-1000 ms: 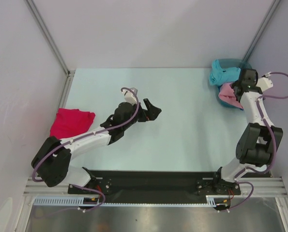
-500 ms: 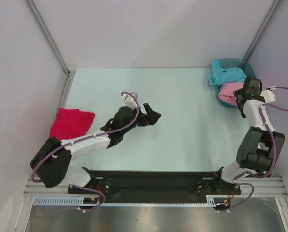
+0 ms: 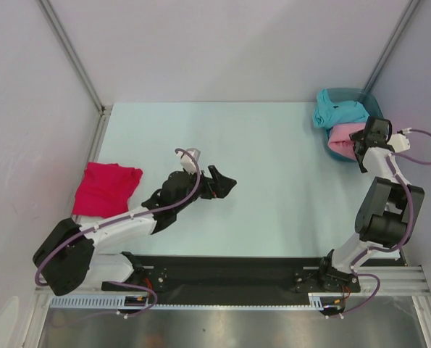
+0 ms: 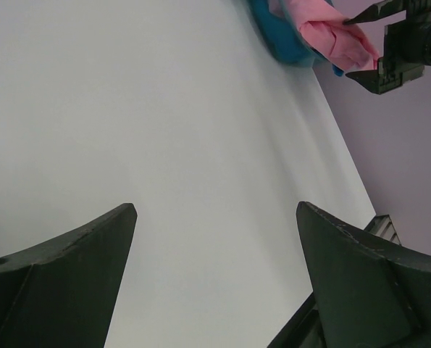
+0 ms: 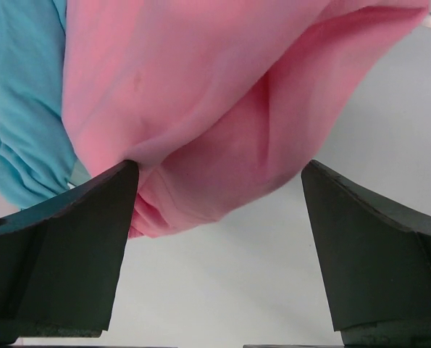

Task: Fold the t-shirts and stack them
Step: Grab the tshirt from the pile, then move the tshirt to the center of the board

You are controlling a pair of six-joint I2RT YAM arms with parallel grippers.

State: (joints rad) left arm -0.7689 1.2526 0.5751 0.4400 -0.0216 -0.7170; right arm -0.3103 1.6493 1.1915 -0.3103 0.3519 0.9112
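The pale, flat table [image 3: 273, 167] has wide bare room across its middle and far side. Cloth sits only at its edges. A crimson-magenta soft cloth t-shirt [image 3: 106, 190] lies folded flat at the left edge, close beside the left arm. At the far right corner stands a teal plastic tub [image 3: 365, 94], close to the wall. A turquoise cloth t-shirt [image 3: 337, 112] is heaped in it, and a light pink cloth t-shirt [image 3: 342, 139] spills over its near rim toward the table.

The left end effector [image 4: 215, 210] hovers over the bare middle of the table. Its fingers are spread wide with nothing between them, and there is free surface on every side. The right end effector [image 5: 219, 168] faces the pink shirt at the right edge. Its fingers are equally wide apart and not closed on anything. One finger is just beside the pink folds, but actual contact cannot be made out.

The shirts cover most of the tub, so only parts of its rim show. The right wrist view cuts off both shirts, and no neck tag or sleeve shape can be made out in the bunched cloth.
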